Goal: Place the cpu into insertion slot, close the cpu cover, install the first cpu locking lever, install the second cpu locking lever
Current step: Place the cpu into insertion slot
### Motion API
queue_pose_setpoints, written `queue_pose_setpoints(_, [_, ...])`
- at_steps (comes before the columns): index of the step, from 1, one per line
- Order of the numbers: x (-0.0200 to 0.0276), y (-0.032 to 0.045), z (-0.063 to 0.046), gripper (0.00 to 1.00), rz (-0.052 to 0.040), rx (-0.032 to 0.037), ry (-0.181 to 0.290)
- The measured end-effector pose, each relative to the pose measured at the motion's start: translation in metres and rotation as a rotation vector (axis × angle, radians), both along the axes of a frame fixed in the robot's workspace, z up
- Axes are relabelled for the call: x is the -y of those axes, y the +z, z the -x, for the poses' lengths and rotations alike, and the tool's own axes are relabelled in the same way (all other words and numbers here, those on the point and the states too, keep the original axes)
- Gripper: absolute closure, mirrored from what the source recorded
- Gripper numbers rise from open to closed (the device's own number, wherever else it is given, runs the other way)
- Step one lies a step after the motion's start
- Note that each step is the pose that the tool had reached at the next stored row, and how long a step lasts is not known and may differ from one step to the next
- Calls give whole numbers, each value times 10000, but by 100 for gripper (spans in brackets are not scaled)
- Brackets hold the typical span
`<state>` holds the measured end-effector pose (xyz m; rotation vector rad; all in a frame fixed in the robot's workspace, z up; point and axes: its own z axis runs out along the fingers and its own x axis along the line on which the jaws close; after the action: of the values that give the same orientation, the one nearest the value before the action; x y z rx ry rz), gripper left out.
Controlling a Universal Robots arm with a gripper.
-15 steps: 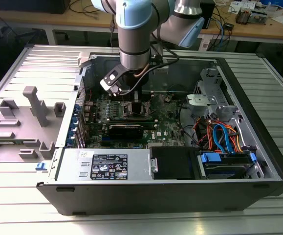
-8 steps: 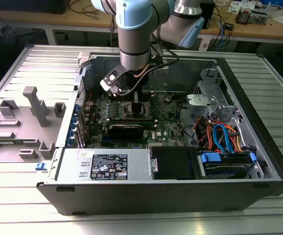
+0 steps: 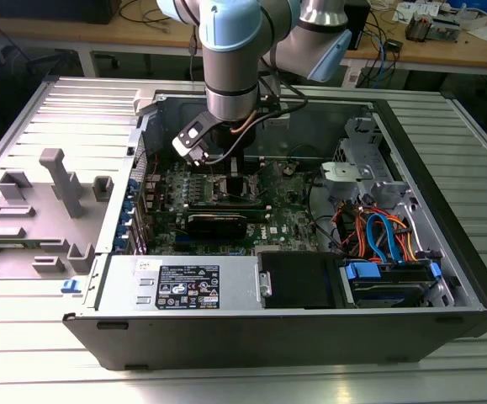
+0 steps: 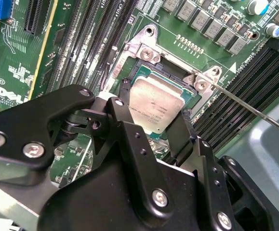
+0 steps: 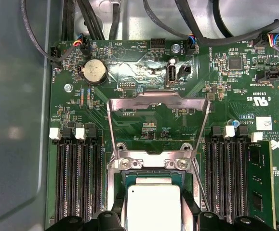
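The cpu [image 4: 154,102], a flat square chip with a dull silver top, sits between my gripper's [image 4: 153,114] two black fingers [image 4: 124,103], which press on its opposite edges. It lies within the insertion slot [image 4: 144,48], a dark socket with a silvery rim; I cannot tell whether it is fully seated. In the first wrist view the cpu [image 5: 153,207] is between the fingertips of the gripper [image 5: 153,214]. The cpu cover [image 5: 158,96], a thin metal frame, stands swung open behind the socket [image 5: 151,163]. A thin wire locking lever [image 4: 255,111] sticks out, unlatched. In the exterior view the gripper [image 3: 233,178] is low over the motherboard.
Long black memory slots [image 5: 79,183] flank the socket on both sides. A coin battery [image 5: 94,71] and black cables [image 5: 86,19] lie beyond the cover. The case walls [image 3: 251,290], a drive cage with orange and blue cables [image 3: 382,236] and a black card [image 3: 216,223] surround the board.
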<state>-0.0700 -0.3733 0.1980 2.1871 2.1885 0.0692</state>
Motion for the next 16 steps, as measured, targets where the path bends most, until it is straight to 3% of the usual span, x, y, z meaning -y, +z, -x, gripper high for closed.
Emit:
queue_pose_setpoints(5, [-1, -2, 0, 45, -4, 1, -1])
queue_pose_setpoints(6, [-1, -2, -1, 38, 7, 2, 0])
queue_pose_setpoints(16, [0, 29, -1, 38, 33, -1, -1])
